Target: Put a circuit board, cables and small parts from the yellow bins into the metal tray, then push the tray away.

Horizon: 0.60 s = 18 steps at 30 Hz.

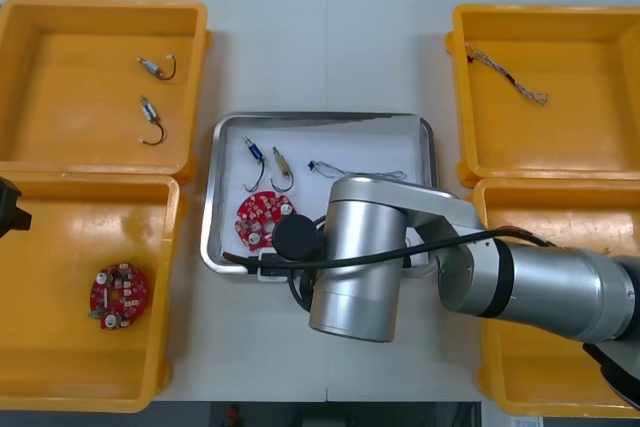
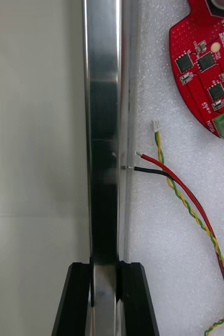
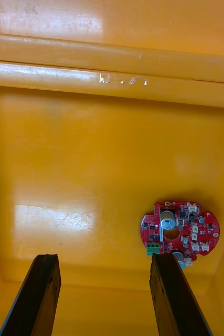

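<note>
White-lined tray [image 1: 340, 139] sits mid-table, holding a red board [image 1: 262, 219], two metal parts [image 1: 254, 153] and cables [image 2: 195, 209]. Another board [image 1: 119, 296] lies in the near left bin [image 1: 60, 377].

On the light bench [image 1: 330, 47], the far left yellow bin [image 1: 80, 97] and near left yellow bin [image 1: 60, 287] are set at one side, the far right yellow bin [image 1: 560, 137] and near right yellow bin [image 1: 570, 209] at the other. The metal tray [image 1: 330, 117] is laid between them.

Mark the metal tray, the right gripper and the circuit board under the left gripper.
metal tray [image 1: 320, 118], front view, on its far rim.
right gripper [image 2: 105, 270], right wrist view, midway between its fingertips.
circuit board [image 3: 188, 226], left wrist view, its red face.
</note>
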### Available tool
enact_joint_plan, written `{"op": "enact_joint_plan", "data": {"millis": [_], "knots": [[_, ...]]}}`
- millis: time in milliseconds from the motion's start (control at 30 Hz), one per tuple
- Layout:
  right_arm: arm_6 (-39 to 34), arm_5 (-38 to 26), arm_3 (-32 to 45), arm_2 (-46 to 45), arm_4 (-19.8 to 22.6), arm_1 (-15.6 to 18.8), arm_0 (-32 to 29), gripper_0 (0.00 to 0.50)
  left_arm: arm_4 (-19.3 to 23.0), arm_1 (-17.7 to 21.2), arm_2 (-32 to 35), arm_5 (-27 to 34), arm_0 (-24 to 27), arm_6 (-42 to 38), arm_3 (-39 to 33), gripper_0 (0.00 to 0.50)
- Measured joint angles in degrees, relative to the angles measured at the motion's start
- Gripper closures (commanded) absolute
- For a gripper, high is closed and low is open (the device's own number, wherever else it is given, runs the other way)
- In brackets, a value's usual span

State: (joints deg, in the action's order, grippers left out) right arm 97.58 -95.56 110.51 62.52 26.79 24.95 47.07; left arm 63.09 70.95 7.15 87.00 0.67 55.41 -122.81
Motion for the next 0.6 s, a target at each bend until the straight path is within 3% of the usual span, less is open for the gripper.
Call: {"op": "enact_joint_plan", "data": {"millis": [400, 600], "knots": [[0.0, 3.4, -0.2, 0.3, 1.1, 3.8, 8.2, 0.5, 0.0, 0.0, 0.0, 0.0, 0.0, 0.0, 0.0, 0.0], [0.0, 5.3, -4.3, 0.3, 1.9, 4.1, 11.1, 0.5, 0.0, 0.0, 0.0, 0.0, 0.0, 0.0, 0.0, 0.0]]}}
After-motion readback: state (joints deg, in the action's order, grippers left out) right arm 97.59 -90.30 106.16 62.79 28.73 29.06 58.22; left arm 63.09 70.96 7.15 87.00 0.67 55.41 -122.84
